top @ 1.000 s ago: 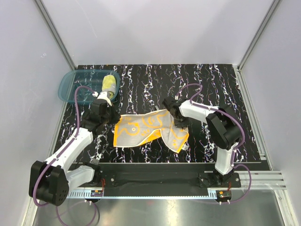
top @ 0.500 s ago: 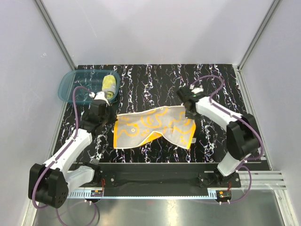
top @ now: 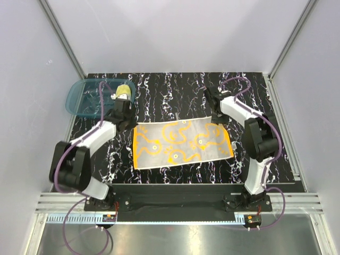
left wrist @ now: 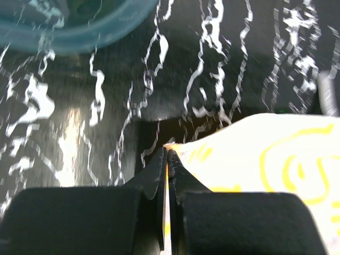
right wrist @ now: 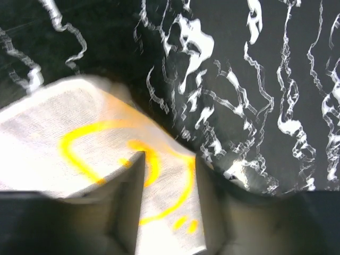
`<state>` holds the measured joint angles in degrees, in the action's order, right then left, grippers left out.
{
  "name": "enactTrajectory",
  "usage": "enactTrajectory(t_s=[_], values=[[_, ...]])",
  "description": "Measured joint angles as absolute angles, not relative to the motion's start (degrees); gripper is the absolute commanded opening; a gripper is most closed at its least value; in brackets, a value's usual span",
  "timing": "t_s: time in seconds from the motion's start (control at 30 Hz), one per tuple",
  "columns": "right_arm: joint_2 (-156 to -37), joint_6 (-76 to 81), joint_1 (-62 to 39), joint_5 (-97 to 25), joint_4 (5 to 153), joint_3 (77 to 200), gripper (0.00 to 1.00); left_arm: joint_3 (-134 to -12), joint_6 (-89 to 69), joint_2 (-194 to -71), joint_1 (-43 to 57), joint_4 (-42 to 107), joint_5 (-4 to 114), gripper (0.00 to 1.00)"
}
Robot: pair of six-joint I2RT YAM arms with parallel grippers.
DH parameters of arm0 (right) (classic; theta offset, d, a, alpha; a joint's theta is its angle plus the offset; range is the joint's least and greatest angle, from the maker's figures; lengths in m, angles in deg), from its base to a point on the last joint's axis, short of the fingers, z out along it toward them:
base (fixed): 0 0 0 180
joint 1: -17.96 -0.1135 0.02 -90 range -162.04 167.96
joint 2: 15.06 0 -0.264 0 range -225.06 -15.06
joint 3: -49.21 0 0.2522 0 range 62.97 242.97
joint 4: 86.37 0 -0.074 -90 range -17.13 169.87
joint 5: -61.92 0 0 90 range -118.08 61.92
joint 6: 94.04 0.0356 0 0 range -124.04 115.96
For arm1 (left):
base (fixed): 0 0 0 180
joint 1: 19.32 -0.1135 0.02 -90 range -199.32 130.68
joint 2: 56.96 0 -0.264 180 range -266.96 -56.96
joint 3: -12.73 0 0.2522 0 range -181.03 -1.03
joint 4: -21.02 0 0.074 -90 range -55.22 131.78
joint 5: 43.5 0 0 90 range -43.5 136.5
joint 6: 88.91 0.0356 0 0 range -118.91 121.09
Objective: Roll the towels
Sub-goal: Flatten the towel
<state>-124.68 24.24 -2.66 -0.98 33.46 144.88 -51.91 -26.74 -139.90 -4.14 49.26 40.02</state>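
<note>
Two corners mattered: the left gripper [left wrist: 166, 159] was pinched shut on the far-left corner of the orange towel [top: 182, 143], spread flat on the table [top: 175, 87], while the right gripper [right wrist: 169, 175] had its jaws apart astride the far-right corner. A pull from the left alone would likely skew or bunch the cloth.

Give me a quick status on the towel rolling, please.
Left gripper shut on orange towel, far corner. Right gripper open astride the other far corner. Towel flat, unrolled. Basin stands apart, far left.
</note>
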Motion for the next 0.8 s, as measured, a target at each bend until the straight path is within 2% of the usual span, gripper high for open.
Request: enactTrajectory(t_s=[0.03, 0.07, 0.1, 0.13, 0.2, 0.23, 0.27, 0.3, 0.33, 0.47, 0.6, 0.7, 0.8], values=[[-125.8, 23.9, -2.2, -1.0, 33.6, 145.6, 0.87, -53.2, -26.4, -142.3, -4.5, 49.0, 40.0, 0.0], [-126.5, 24.1, -1.8, -1.0, 33.5, 146.0, 0.98, -53.9, -26.2, -143.8, -4.7, 49.0, 40.0, 0.0], [-127.2, 23.6, -1.2, -0.8, 33.5, 146.4, 1.0, -54.7, -25.9, -145.3, -5.0, 49.0, 40.0, 0.01], [-127.6, 23.4, -0.6, -0.5, 33.2, 146.9, 1.0, -55.5, -25.7, -146.6, -5.3, 49.2, 40.0, 0.09], [-127.8, 23.4, 0.8, -0.1, 32.8, 147.5, 0.99, -57.3, -25.0, -148.8, -6.0, 49.4, 40.0, 0.37], [-127.8, 23.4, 1.6, 0.1, 32.1, 148.2, 1.0, -58.3, -24.9, -149.7, -6.3, 49.6, 40.1, 0.63], [-127.7, 23.4, 2.4, 0.4, 31.8, 148.8, 1.0, -59.2, -24.5, -150.3, -6.4, 49.8, 40.2, 0.69], [-127.6, 23.4, 3.1, 0.6, 31.9, 149.1, 1.0, -60.1, -24.6, -150.6, -6.6, 50.0, 40.2, 0.79], [-127.2, 23.5, 3.7, 0.8, 32.0, 149.1, 1.0, -60.7, -24.3, -150.7, -6.7, 50.0, 40.3, 0.99], [-121.5, 23.8, 4.2, -0.5, 32.7, 145.2, 1.0, -61.0, -24.3, -147.8, -6.6, 50.6, 40.1, 0.99], [-108.4, 25.4, 3.7, -4.8, 34.6, 134.7, 0.99, -59.3, -24.4, -138.8, -5.9, 52.3, 39.7, 0.99], [-98.6, 28.1, 3.9, -8.5, 36.2, 127.1, 1.0, -54.4, -26.2, -129.1, -4.9, 50.9, 40.6, 0.89], [-93.5, 30.6, 5.7, -13.6, 37.3, 120.8, 0.98, -44.3, -29.6, -118.2, -3.9, 48.9, 43.9, 0.81]])
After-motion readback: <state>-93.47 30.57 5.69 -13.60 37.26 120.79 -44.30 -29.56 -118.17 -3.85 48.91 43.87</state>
